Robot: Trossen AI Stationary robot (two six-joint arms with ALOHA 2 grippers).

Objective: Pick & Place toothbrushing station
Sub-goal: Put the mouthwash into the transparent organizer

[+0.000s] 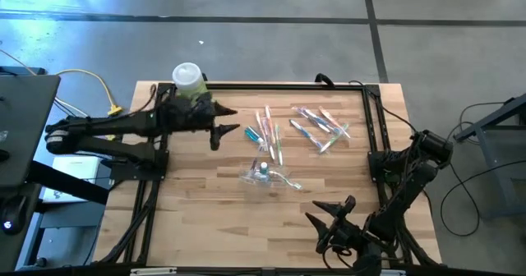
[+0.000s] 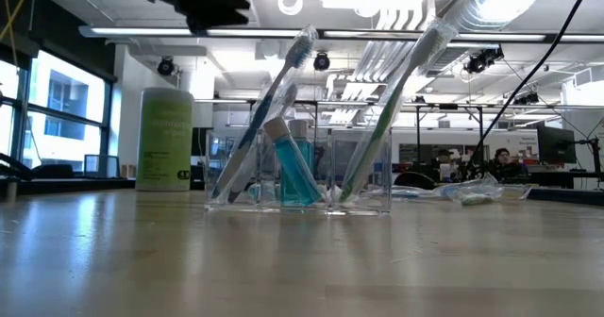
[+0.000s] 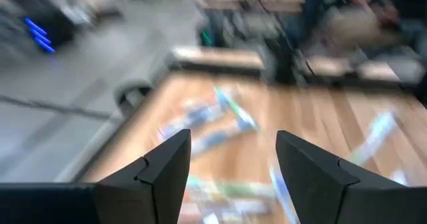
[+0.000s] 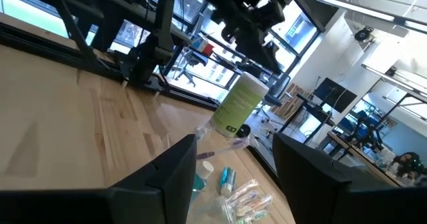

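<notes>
Clear boxy plastic holder (image 2: pixel 298 171) on pale wood-grain table (image 1: pixel 205 218)

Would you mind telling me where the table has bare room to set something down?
Bare wood lies in front of the clear holder, between the left edge and the right gripper. Crowded: the back, with loose toothbrushes, wrapped packets and left gripper.
</notes>
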